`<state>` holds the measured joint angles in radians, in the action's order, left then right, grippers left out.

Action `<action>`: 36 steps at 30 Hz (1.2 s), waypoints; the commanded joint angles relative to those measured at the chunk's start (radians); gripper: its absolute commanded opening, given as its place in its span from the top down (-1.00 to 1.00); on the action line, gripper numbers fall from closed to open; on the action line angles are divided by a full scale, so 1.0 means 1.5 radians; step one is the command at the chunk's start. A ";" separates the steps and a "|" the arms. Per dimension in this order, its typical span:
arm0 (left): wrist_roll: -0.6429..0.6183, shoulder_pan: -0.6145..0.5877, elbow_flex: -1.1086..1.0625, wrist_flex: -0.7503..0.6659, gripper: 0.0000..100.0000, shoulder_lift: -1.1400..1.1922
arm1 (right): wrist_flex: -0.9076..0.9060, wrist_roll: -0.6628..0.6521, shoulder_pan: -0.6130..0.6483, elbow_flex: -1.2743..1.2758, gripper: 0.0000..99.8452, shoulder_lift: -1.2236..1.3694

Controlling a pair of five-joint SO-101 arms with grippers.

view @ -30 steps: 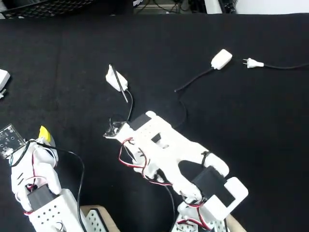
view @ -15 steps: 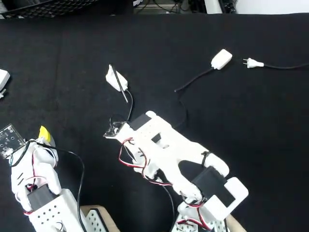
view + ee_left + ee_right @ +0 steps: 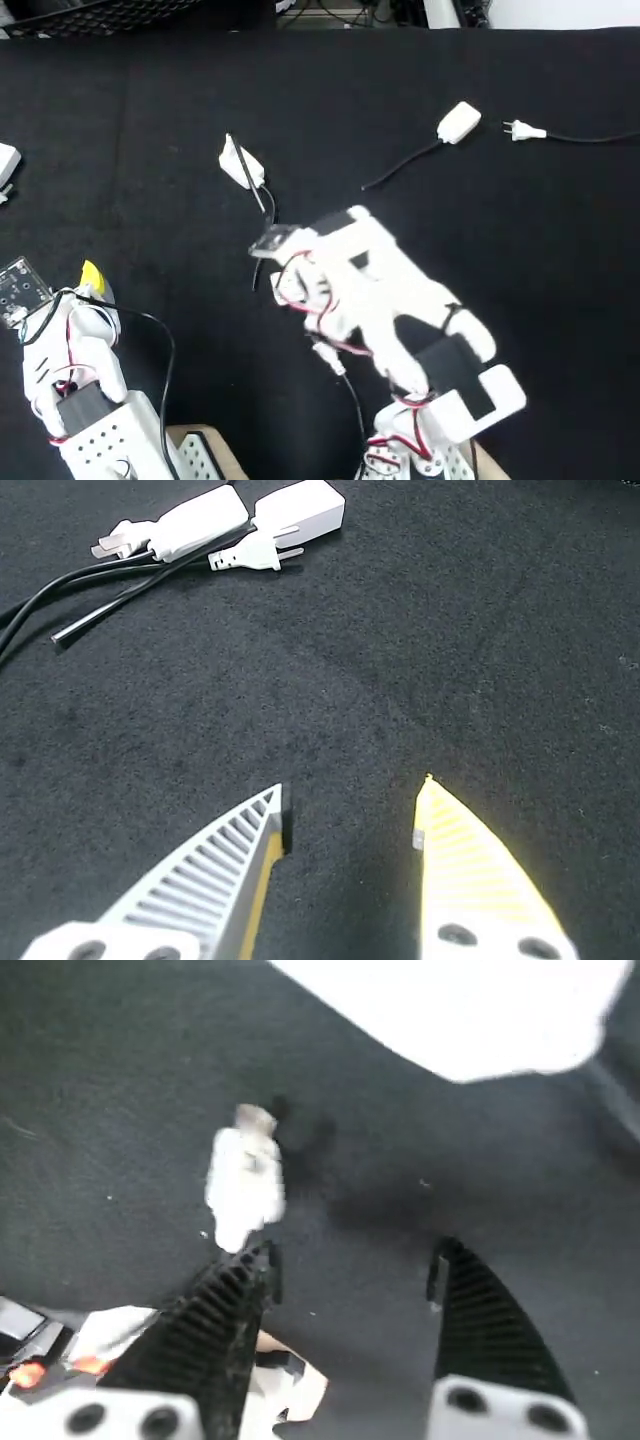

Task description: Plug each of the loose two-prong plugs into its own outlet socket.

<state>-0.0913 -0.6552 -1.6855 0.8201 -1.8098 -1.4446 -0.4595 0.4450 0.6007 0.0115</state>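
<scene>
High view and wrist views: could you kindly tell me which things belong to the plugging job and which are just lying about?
Job: far plug; far socket; middle plug; left plug; left socket.
Lying about: mesh basket; wooden board.

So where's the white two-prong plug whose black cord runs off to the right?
In the high view, the white two-prong plug lies toward the far right, just right of the white outlet socket, apart from it.

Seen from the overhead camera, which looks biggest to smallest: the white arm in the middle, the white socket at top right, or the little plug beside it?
1. right arm
2. outlet socket
3. two-prong plug, clearly the smallest
</scene>
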 commanded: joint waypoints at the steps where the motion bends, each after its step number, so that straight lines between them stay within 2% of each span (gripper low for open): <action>1: 0.000 -0.005 -0.009 0.002 0.55 -0.004 | -0.043 -0.011 -0.020 -0.048 0.50 -0.026; 12: 0.000 -0.005 -0.009 0.002 0.55 -0.004 | -0.069 0.006 0.101 -0.027 0.50 -0.033; 18: 0.000 -0.005 -0.009 0.002 0.55 -0.004 | -0.072 -0.004 0.143 0.026 0.50 -0.180; 21: 0.000 -0.005 -0.009 0.002 0.55 -0.004 | -0.035 0.040 0.138 0.075 0.50 -0.294; 25: 0.000 -0.004 -0.009 0.005 0.55 -0.004 | 0.049 0.105 0.088 0.156 0.50 -0.446; 31: 0.001 -0.004 -0.009 0.028 0.55 -0.004 | 0.118 0.229 0.086 0.267 0.50 -0.627; 36: 0.005 0.057 -0.009 0.044 0.55 -0.002 | 0.117 0.196 0.089 0.287 0.50 -0.664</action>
<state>-0.0928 -0.6183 -1.6855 0.8800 -1.8098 -1.2804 -0.1450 0.5892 1.0273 -0.9551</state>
